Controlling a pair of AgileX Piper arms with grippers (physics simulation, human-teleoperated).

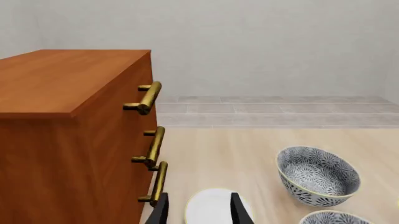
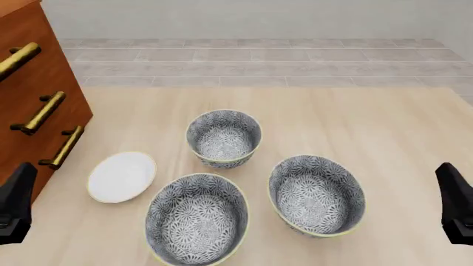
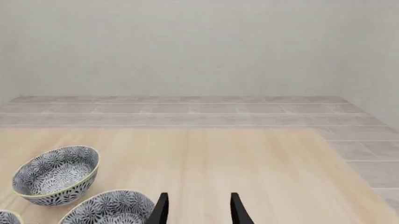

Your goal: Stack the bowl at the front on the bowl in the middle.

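Three identical grey-and-white floral bowls with pale yellow rims stand on the table. The bowl at the front (image 2: 197, 219) is nearest me, left of centre; its rim (image 1: 333, 218) shows in the left wrist view. The bowl in the middle (image 2: 316, 195) stands to its right and slightly further back, and appears as (image 3: 109, 207) in the right wrist view. My left gripper (image 1: 199, 210) is open and empty at the near left edge (image 2: 15, 202). My right gripper (image 3: 198, 210) is open and empty at the near right edge (image 2: 454, 202). Neither touches a bowl.
A third floral bowl (image 2: 223, 137) stands furthest back. A small flat white plate (image 2: 122, 176) lies left of the bowls. A wooden drawer cabinet (image 2: 30, 100) with brass handles (image 1: 149, 98) stands at the table's left. Beyond the far table edge lies a tiled floor (image 2: 258, 61).
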